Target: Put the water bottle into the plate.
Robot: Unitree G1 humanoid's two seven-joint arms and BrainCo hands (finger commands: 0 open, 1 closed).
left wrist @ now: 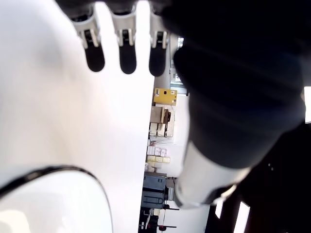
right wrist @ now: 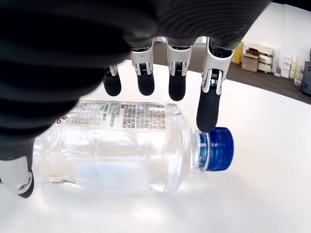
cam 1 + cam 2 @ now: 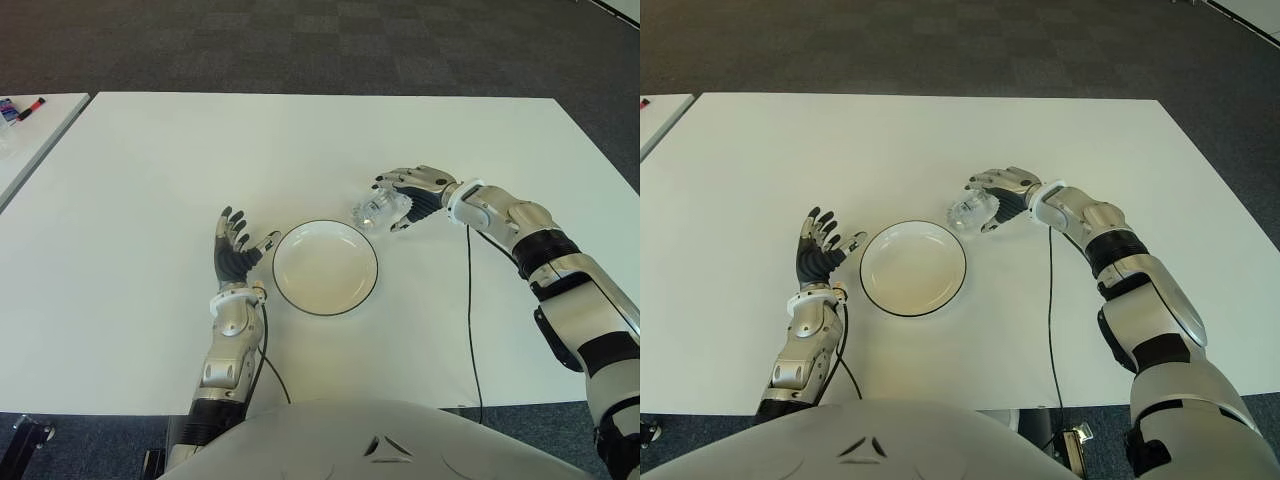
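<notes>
Two hands: right hand [image 3: 405,196] fingers loosely cupped over lying water bottle [image 2: 126,145] beside plate [image 3: 325,267]; left hand [image 3: 236,248] spread open.

Even bright overhead light; white table [image 3: 150,180] nearly blown out, shadows faint. Wrist views: near palms black, defocused. Bottle [image 2: 121,145] sharp, soft shadow at 6 o'clock.
</notes>
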